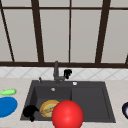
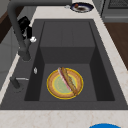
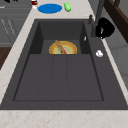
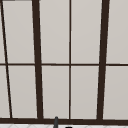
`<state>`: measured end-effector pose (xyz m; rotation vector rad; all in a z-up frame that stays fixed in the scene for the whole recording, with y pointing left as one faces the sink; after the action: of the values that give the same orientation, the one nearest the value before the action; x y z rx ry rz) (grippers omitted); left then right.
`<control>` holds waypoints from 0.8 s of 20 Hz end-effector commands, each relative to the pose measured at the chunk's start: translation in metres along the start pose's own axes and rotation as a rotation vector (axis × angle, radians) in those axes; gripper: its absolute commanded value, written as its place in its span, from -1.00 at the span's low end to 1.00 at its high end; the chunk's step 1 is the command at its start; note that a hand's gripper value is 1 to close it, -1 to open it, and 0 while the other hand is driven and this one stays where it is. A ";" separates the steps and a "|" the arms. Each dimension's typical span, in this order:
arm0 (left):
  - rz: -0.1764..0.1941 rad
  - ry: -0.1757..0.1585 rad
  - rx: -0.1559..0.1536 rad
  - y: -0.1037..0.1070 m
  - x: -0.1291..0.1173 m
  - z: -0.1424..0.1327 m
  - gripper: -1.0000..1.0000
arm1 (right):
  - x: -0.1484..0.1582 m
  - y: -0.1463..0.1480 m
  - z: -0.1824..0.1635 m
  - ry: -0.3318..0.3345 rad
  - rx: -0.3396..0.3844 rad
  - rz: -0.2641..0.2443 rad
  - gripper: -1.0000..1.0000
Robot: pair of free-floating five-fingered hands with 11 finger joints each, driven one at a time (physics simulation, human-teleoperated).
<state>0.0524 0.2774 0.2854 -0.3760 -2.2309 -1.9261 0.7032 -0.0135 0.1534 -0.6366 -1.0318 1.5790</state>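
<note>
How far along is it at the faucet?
Done: right hand has reached the faucet and sits beside its handle, by the window. In hand: nothing visibly gripped; contact can't be confirmed. Left: no water visible; the plate with a hot dog lies in the sink basin. Left hand hovers at the sink's front-left corner.

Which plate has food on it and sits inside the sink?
The yellow-rimmed plate in the sink basin, carrying a hot dog. The blue plate lies bare on the counter.
</note>
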 end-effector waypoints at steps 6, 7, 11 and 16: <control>0.000 0.000 0.000 0.000 0.000 0.000 0.00 | 0.018 -0.020 0.000 0.057 0.062 -0.007 1.00; 0.000 0.000 0.000 0.000 0.000 0.000 0.00 | 0.018 -0.020 0.000 0.060 0.061 -0.005 1.00; 0.000 0.000 0.000 0.000 0.000 0.000 0.00 | 0.020 -0.020 0.000 0.071 0.056 0.004 1.00; 0.000 0.000 0.000 0.000 0.000 0.000 0.00 | 0.022 -0.018 -0.001 0.088 0.058 0.018 1.00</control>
<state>0.0524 0.2774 0.2854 -0.3760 -2.2309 -1.9261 0.7010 -0.0074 0.1566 -0.7024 -0.9907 1.5799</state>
